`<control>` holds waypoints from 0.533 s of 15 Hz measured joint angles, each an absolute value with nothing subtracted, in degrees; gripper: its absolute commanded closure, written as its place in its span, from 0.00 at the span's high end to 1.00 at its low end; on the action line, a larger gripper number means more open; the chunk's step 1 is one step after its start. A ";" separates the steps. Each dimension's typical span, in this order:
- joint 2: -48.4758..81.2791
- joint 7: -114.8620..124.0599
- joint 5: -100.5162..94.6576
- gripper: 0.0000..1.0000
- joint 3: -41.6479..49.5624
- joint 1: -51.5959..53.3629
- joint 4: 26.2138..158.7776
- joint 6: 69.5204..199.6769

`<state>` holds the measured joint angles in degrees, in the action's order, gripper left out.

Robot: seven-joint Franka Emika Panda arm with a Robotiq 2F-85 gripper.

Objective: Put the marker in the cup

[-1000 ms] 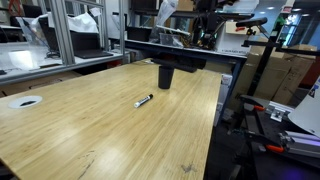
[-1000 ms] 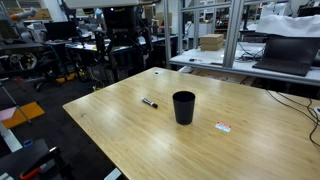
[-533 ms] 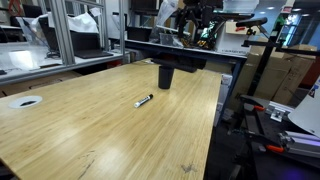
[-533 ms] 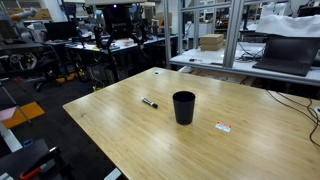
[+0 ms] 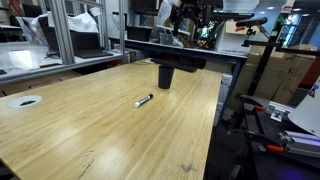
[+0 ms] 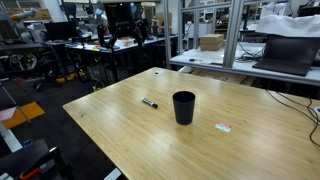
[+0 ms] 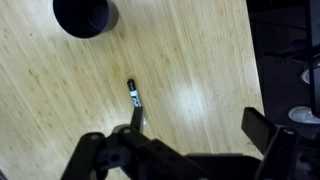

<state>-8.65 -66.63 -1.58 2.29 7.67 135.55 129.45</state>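
The marker [image 5: 144, 100], a thin dark stick with a whitish section, lies flat on the wooden table a little in front of the cup [image 5: 166, 76], a plain black tumbler standing upright. Both also show in an exterior view, the marker [image 6: 150, 102] left of the cup [image 6: 184, 107]. In the wrist view the marker [image 7: 133, 93] lies below the cup [image 7: 85, 15]. My gripper [image 7: 197, 125] is open and empty, high above the table, with one finger's tip just over the marker's end. In an exterior view the gripper [image 5: 187, 18] hangs above the table's far edge.
A flat white round disc [image 5: 24, 101] lies near one table edge. A small white and red label [image 6: 223, 126] lies beside the cup. Metal frames, desks and monitors surround the wooden table [image 6: 130, 130]. A dark floor shows past the table edge [image 7: 285, 40].
The arm and gripper have shifted a little sideways above the table's far edge. The marker and cup have not moved.
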 measured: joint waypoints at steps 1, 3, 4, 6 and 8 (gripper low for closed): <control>-8.65 -66.67 -1.58 1.00 2.29 7.67 135.53 129.46; -8.55 -66.69 -1.58 1.00 2.04 7.65 135.71 129.43; -8.19 -67.65 -1.43 1.00 1.50 7.81 135.73 129.63; -5.84 -71.91 0.26 1.00 -0.28 9.19 135.25 132.78; -1.36 -75.64 1.68 1.00 -2.53 10.73 133.50 137.34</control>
<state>-1.36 -75.64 1.68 -2.53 10.73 133.50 137.34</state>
